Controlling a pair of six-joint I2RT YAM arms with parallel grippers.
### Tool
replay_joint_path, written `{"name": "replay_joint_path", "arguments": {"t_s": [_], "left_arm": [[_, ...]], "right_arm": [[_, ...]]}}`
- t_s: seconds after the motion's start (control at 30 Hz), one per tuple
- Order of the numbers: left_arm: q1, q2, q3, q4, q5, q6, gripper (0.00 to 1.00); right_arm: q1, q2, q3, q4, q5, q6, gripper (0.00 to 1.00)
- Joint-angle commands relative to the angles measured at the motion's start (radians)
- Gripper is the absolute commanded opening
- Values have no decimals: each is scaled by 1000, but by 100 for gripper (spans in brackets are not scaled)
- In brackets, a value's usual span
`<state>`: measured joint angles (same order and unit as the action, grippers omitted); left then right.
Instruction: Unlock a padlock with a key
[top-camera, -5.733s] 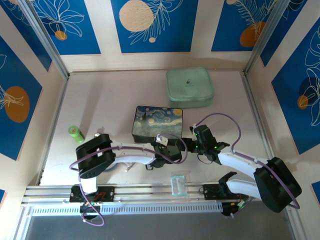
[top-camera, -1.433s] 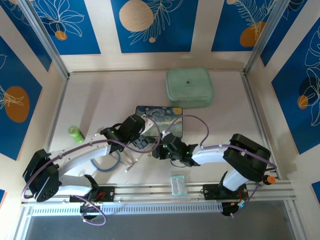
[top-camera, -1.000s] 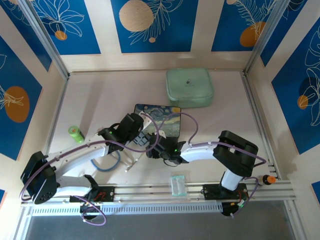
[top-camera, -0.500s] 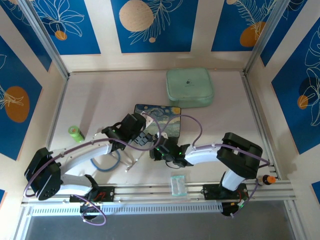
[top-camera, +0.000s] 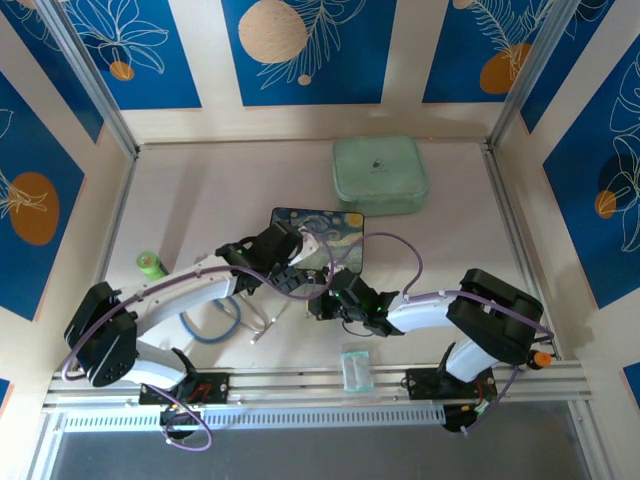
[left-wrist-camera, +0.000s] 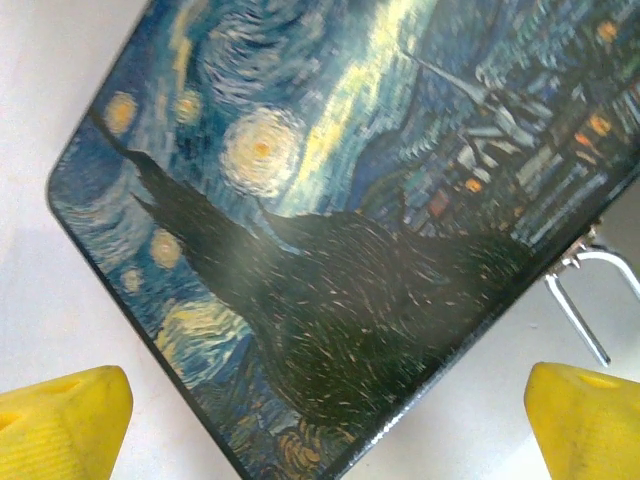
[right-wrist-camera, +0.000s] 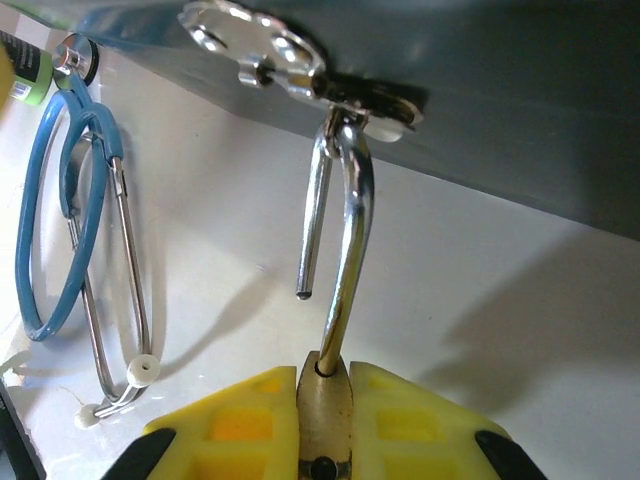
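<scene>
Pale tabletop (top-camera: 200, 190), walled by blue-and-cream leaf panels, served as the work surface.

My right claw (right-wrist-camera: 322, 392) was pressed onto the brass body of the padlock (right-wrist-camera: 323, 425), pinching it from both sides. The shackle (right-wrist-camera: 345, 240) was found open. One leg ran into the body and the other ended free in the air. Its bend was hooked through the silver clasp (right-wrist-camera: 335, 92) on the front of the starry-night box (left-wrist-camera: 330, 230). The key could not be made out. I cannot tell whether it sat in the underside of the padlock body.

My left claw (left-wrist-camera: 320, 425) hung over the box lid, its yellow fingertips (left-wrist-camera: 60, 410) spread wide and gripping nothing.

Against the overhead view of half a second before, my right claw had shifted slightly rightward along the box front. My left claw had edged further over the lid, and the box had held its place. Judgement: the lock is released, and the free leg remains to be drawn out of the clasp, with the left claw placed to steady the box.

- **Starry-night box:** lid shut, contents hidden.
- **Mint-green case (top-camera: 379, 174):** at the far side, closed, contents unseen.
- **Small clear packet (top-camera: 355, 368):** by the near rail, contents too small to tell.
- **Blue-tubed stethoscope (right-wrist-camera: 60, 200):** on the table left of the padlock.
</scene>
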<state>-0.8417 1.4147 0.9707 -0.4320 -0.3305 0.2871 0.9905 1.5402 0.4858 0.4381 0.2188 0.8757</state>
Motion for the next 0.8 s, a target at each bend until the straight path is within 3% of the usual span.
{"name": "replay_joint_path", "arguments": {"t_s": [0.0,0.27,0.33,0.4,0.47,0.53,0.7,0.77], "left_arm": [[-18,25,36,-37,26,72,100],[-42,129,48,-24,-22,133,96],[-45,161,49,-22,-46,122,90],[-51,183,58,-37,-57,107,78],[-57,194,56,-36,-54,96,75],[-62,207,61,-52,-38,84,62],[-86,213,68,-95,-1,61,54],[-89,213,71,-110,19,50,43]], "right_arm": [[-23,34,-66,-215,-38,100,9],[-53,6,-115,-160,-79,110,5],[-78,21,-144,-83,-119,131,4],[-93,42,-170,-6,-149,153,4],[-95,53,-177,23,-147,166,4],[-97,57,-178,25,-136,179,3],[-109,70,-206,88,-133,218,1],[-108,90,-213,120,-130,228,0]]}}
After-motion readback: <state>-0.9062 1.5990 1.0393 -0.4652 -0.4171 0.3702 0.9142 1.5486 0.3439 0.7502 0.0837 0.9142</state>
